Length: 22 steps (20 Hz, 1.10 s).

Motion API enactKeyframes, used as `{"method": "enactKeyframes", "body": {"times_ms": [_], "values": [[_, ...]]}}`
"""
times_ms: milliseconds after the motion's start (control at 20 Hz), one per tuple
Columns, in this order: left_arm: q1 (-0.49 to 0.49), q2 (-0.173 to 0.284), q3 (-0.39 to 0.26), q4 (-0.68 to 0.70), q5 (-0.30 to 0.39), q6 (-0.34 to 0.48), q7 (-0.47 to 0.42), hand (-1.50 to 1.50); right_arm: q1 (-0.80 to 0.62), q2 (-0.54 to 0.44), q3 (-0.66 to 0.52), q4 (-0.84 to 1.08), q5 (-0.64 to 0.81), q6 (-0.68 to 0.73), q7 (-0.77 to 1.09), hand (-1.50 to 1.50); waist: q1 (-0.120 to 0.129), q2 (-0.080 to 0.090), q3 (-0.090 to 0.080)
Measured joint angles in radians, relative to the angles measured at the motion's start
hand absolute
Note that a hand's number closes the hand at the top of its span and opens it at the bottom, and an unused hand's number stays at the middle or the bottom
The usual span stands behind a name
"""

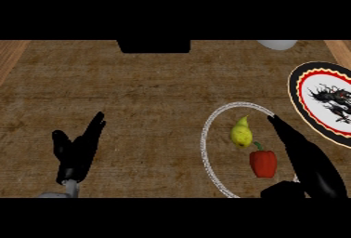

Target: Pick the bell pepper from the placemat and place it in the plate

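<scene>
A red bell pepper (263, 163) with a green stem lies on a round brown placemat with a white rim (205, 139), at the lower right. A yellow pear (241, 133) lies just above it on the same mat. My right hand (306, 155) is open, fingers straight and pointing up-left, just right of the pepper and apart from it. Its thumb (277, 190) shows below the pepper. The plate (302, 100), white with a black dragon and a black, red and yellow rim, sits at the right edge. My left hand (77, 148) rests open at the lower left.
A dark box-like object (153, 46) stands at the far edge, middle. A white rounded object (277, 44) shows at the far right edge. Wooden strips border the counter at both top corners.
</scene>
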State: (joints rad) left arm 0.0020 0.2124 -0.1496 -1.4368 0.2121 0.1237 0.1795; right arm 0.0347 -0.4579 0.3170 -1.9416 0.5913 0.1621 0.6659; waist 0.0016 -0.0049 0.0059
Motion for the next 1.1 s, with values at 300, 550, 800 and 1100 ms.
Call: {"method": "enactKeyframes", "body": {"times_ms": [300,550,800,1100], "values": [[0.001,-0.017,0.008,-0.007,-0.025,-0.003,0.011,0.0,-0.019,0.036,-0.013,0.082,0.08,0.005,-0.014,-1.5,0.001,0.0,0.0],[-0.013,-0.035,0.024,0.0,-0.042,-0.007,0.022,0.0,-0.023,0.08,-0.015,0.159,0.123,0.004,-0.066,-1.5,0.001,0.0,0.0],[-0.003,-0.042,0.04,-0.007,-0.047,-0.028,0.017,0.0,-0.036,0.1,-0.032,0.23,0.144,0.024,-0.111,1.5,0.001,0.0,0.0],[0.004,-0.042,0.054,-0.011,-0.05,-0.047,0.023,0.0,-0.039,0.084,0.002,0.267,0.203,0.055,-0.178,1.5,0.001,-0.002,-0.002]]}}
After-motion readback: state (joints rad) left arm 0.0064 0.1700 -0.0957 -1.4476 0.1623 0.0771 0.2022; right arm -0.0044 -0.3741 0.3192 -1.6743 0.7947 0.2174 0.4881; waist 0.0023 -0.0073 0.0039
